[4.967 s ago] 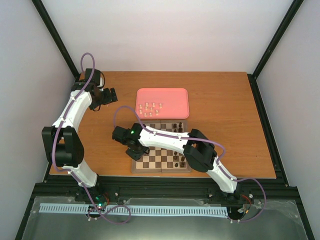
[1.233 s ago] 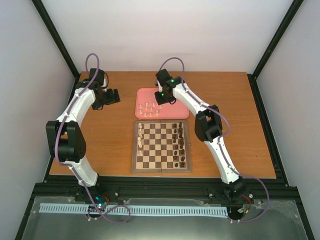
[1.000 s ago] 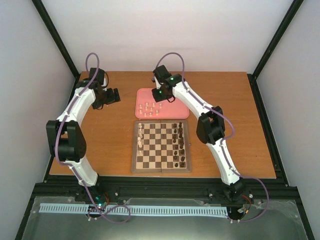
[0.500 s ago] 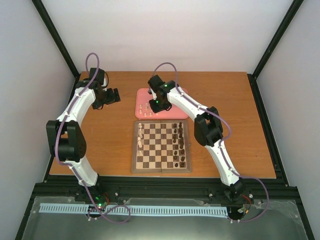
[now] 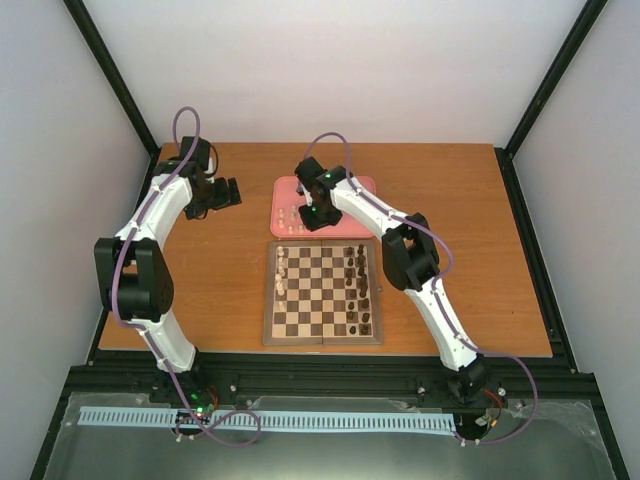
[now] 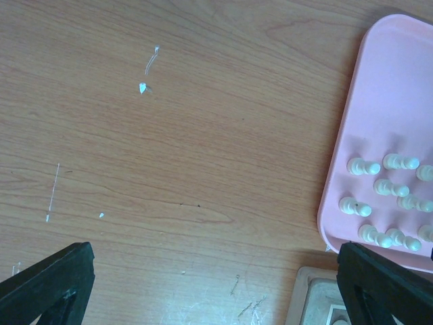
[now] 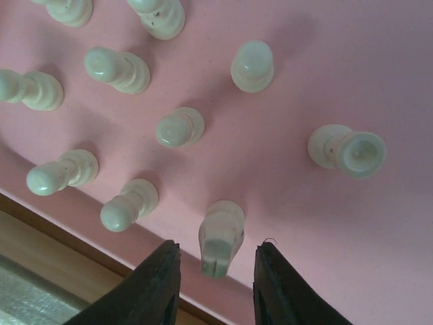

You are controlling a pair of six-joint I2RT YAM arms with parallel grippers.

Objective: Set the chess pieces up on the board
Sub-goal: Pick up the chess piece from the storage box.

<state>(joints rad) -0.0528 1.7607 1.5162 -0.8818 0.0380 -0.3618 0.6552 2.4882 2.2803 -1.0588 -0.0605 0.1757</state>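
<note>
Within the last second the right gripper (image 7: 218,261) has moved to the near edge of the pink tray (image 7: 352,257) and narrowed its jaws. They now straddle one cream chess piece (image 7: 221,233), seemingly not yet touching it. A pickup looks imminent, and the board (image 5: 270,300) holds few cream pieces, all along its left edge.

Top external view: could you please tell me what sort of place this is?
Probably a robotics lab test cell: plain white walls and black frame posts enclose a wooden table, two robot arms are bolted at its near edge, and a chessboard and pink tray of cream pieces are laid out.
</note>
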